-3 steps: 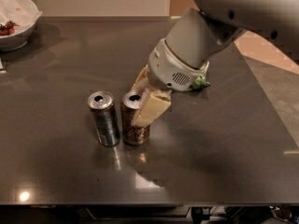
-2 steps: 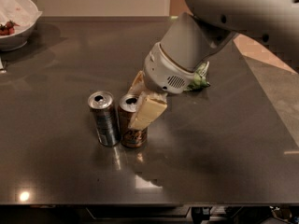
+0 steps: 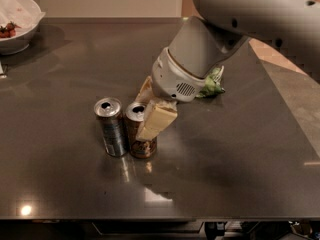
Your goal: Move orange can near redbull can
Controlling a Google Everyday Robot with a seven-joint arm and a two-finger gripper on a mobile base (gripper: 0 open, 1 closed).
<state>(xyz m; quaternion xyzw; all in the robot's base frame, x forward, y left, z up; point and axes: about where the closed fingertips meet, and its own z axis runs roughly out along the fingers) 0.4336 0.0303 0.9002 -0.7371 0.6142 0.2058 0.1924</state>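
The orange can (image 3: 141,143), orange-brown with a silver top, stands upright on the dark table (image 3: 225,159), left of centre. The slim silver-blue redbull can (image 3: 111,128) stands upright just left of it, the two almost touching. My gripper (image 3: 146,113) reaches down from the upper right. Its pale fingers (image 3: 158,120) sit on either side of the orange can's upper half and are opening. The near finger hides part of the can's right side.
A white bowl (image 3: 17,29) with red food sits at the far left corner. A crumpled green packet (image 3: 213,83) lies behind my arm, right of centre. The table's front edge runs along the bottom of the view.
My gripper has slid the orange can a little to the left, closing the gap to the redbull can. The redbull can has stayed put.
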